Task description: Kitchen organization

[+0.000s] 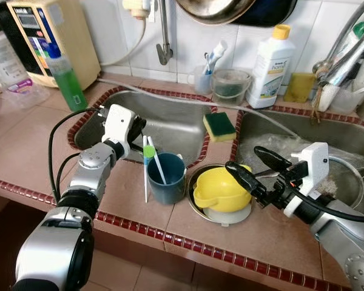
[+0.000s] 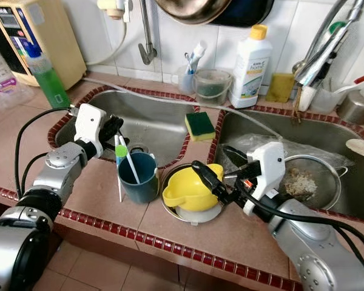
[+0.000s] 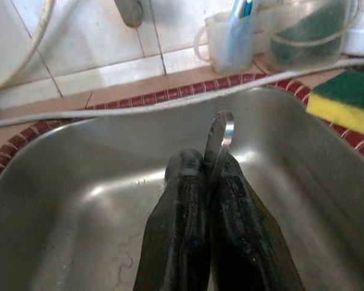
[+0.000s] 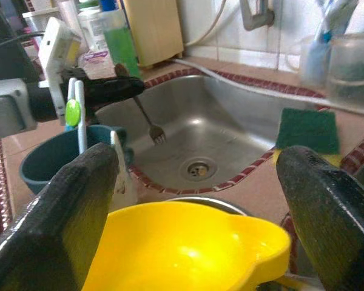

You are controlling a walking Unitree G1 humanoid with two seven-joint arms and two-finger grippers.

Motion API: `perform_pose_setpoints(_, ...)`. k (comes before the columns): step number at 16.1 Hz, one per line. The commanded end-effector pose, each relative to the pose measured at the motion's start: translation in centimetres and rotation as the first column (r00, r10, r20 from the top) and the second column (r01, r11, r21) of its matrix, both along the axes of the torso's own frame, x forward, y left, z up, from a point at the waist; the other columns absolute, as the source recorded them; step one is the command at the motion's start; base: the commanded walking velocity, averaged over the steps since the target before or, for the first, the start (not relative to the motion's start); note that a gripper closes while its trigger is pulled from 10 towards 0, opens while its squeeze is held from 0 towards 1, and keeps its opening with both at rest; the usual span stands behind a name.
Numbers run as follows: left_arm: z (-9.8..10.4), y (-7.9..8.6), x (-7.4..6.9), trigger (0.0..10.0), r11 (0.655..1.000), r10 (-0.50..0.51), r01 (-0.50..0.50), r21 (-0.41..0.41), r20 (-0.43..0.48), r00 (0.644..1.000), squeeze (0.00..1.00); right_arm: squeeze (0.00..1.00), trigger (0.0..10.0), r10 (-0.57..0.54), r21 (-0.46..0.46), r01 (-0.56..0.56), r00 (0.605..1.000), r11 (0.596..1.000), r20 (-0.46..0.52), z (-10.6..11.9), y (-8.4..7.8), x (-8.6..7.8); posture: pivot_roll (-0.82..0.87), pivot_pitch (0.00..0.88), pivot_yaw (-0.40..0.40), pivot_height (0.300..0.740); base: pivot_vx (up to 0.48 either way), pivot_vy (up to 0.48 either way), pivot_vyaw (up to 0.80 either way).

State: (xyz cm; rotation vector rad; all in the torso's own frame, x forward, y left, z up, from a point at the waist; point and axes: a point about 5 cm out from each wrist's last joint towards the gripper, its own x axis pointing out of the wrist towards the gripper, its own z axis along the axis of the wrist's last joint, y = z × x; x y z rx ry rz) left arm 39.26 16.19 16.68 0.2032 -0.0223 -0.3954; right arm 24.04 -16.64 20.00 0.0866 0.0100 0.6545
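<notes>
Looking down from the robot's head, you are seeing a tiled kitchen counter (image 1: 24, 130) with a double steel sink; take the dark blue cup (image 1: 166, 179) on the counter's front strip as your landmark. The cup is standing upright just in front of the left sink basin (image 1: 170, 124), holding a white straw-like stick and a green-tipped utensil.

Your left gripper (image 3: 207, 182) is hovering over the left sink basin, just behind and to the left of the cup. Its two black fingers are pressed together around the handle of a metal fork (image 4: 147, 118), whose tines are pointing down toward the drain.

Immediately to the right of the cup, a yellow pitcher-shaped cup (image 1: 221, 189) is lying inside a round steel dish (image 1: 194, 182). Your right gripper (image 1: 250, 168) is reaching in from the right, with its fingers spread wide apart on either side of the yellow cup's far rim; you cannot tell whether they are touching it.

Behind the cup, on the ridge between the two basins, a green and yellow sponge (image 1: 219, 127) is resting. Farther back against the wall tiles, a white bottle with a yellow cap (image 1: 270, 66) is standing. Well to the left of the cup, a green bottle (image 1: 67, 79) is standing in front of a beige appliance (image 1: 48, 36). In the right basin (image 1: 279, 130), a metal strainer (image 2: 309, 179) is holding food scraps.
</notes>
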Motion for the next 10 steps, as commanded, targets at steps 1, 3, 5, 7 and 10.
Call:
perform_pose_setpoints(1,0.29,-0.15,0.18,10.0,1.000,-0.008,0.007,0.025,0.005,1.000,0.00,0.00,10.0,0.021,0.005,-0.021,1.000,1.000,0.009,0.49,0.18,-0.52,-0.28,0.139,0.078,0.740,0.000,0.000,0.00)
perform_pose_setpoints(3,-0.08,-0.42,0.17,10.0,1.000,-0.010,0.010,0.028,-0.009,1.000,0.00,0.00,10.0,0.032,0.008,-0.032,0.999,0.999,0.001,0.53,0.34,-0.79,-0.28,0.144,0.080,0.740,0.000,0.000,0.00)
perform_pose_setpoints(5,-0.39,-0.63,0.13,10.0,0.999,-0.018,0.019,0.027,-0.024,1.000,0.00,0.00,10.0,0.041,0.010,-0.041,0.999,0.999,-0.006,0.50,0.43,-1.00,-0.28,0.147,0.082,0.740,0.000,0.000,0.00)
perform_pose_setpoints(7,-0.33,-0.73,0.21,10.0,0.999,-0.026,0.027,0.035,-0.033,0.999,0.00,0.00,10.0,0.052,0.013,-0.051,0.998,0.999,-0.020,0.43,0.51,-1.29,-0.28,0.150,0.081,0.740,0.000,0.000,0.00)
perform_pose_setpoints(10,-0.07,-0.74,0.37,10.0,0.999,-0.023,0.024,0.029,-0.035,0.999,0.00,0.00,10.0,0.059,0.019,-0.059,0.998,0.998,-0.024,0.42,0.63,-1.48,-0.29,0.148,0.084,0.740,0.000,0.000,0.00)
